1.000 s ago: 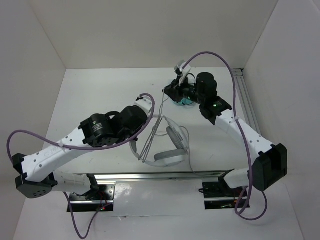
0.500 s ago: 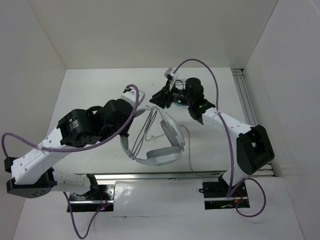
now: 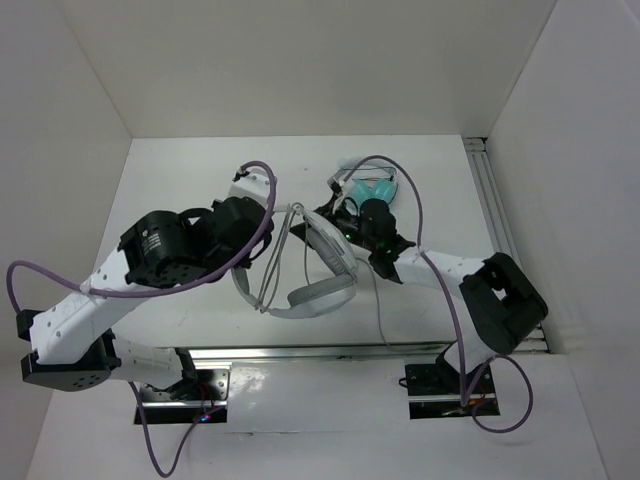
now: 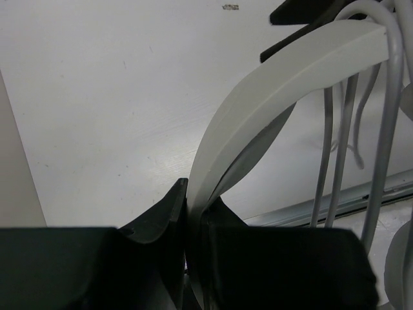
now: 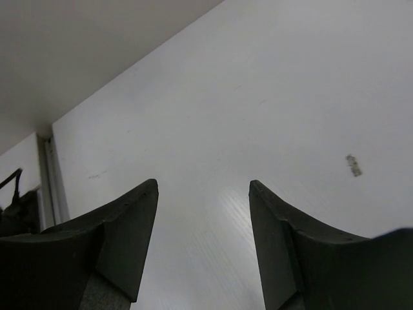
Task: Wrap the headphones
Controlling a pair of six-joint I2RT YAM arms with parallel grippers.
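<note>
A: White plastic headband (image 4: 271, 84) of the headphones (image 3: 322, 295) is pinched in the left gripper (image 4: 192, 200), at the middle of the worktop (image 3: 180, 175) between the 2 arms.

B: And the right gripper (image 5: 203, 194)?

A: Spread wide, nothing held. The cable (image 4: 332, 148) is draped in loose strands. It should be taken up close to the band and each turn laid snug, while the clamp is kept firm.

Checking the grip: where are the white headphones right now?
In the top view the headphones are over the middle of the table, their headband pinched in the left claw.
</note>
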